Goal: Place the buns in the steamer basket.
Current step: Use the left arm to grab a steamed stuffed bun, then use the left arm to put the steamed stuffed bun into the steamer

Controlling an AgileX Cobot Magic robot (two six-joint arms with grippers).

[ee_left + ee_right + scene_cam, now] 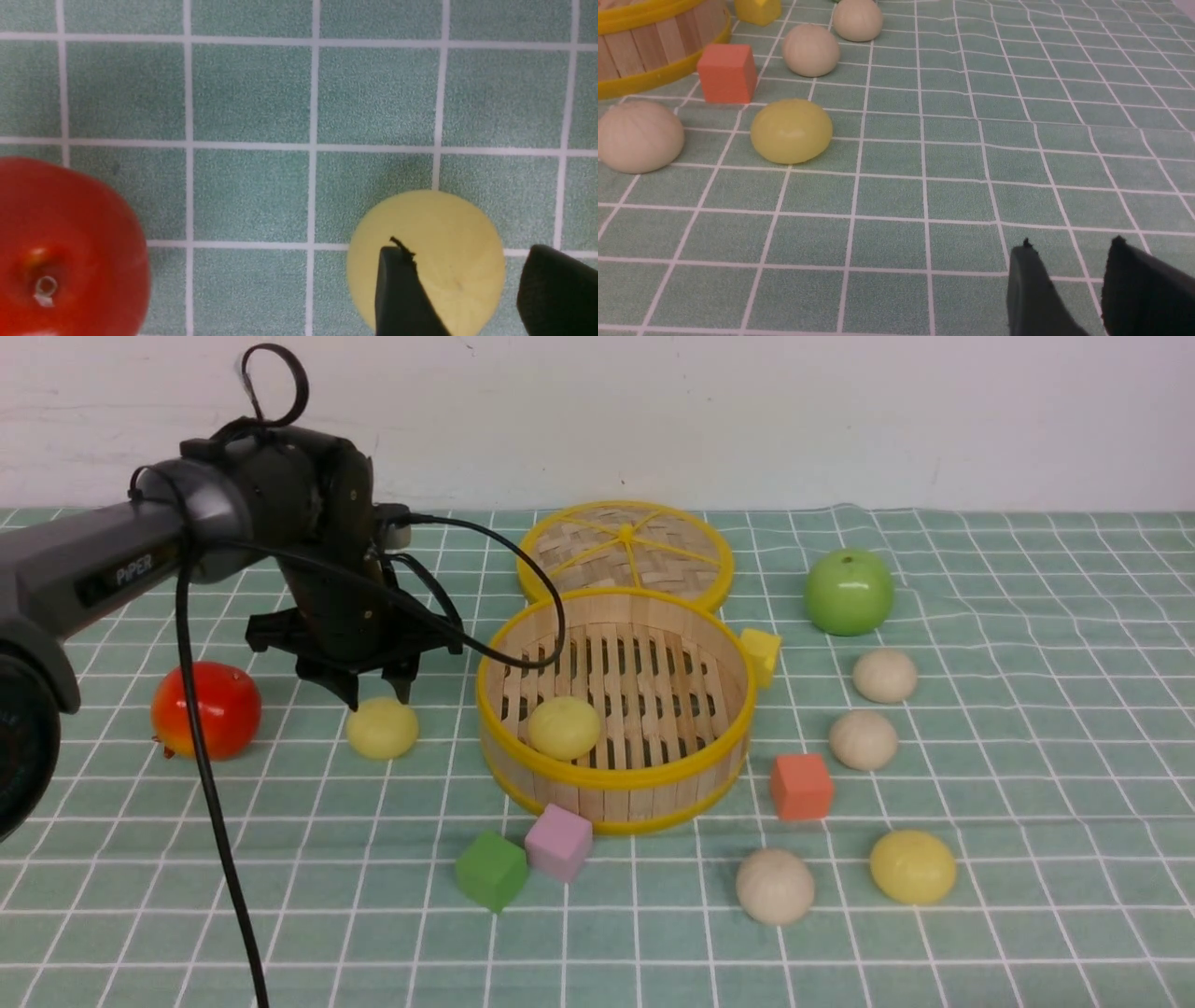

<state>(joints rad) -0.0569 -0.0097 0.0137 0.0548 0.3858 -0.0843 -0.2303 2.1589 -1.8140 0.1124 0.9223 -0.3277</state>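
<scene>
Left arm: the dark left arm [84, 569] fills your near left edge, its black cable [210, 784] hanging in front.
Left gripper: the left gripper [378, 700] hovers just above the yellow bun [382, 728], jaws partly open, nothing held.
Alignment: in the left wrist view one finger [402, 289] overlaps the bun's middle and the other sits off its edge, so you look off-centre.
Risk: descend like this and I judge that finger lands on the dome and rolls it toward the red fruit [207, 709].
Cable risk: its loop droops across the steamer basket [611, 779] rim and may drag there.
Basket: one basket bun [564, 728] lies on the slats. Outside, to the right, lie the right yellow bun [912, 866], near cream bun [774, 885], middle cream bun [864, 739] and far cream bun [884, 674].
Right gripper: the right gripper [1071, 242] sits low over bare cloth, jaws parted, empty.
Surface: green cloth [1027, 915] with a white grid, rippled far right; nothing there would stop a rolling bun.
Room: plain white wall [840, 420] behind.
</scene>
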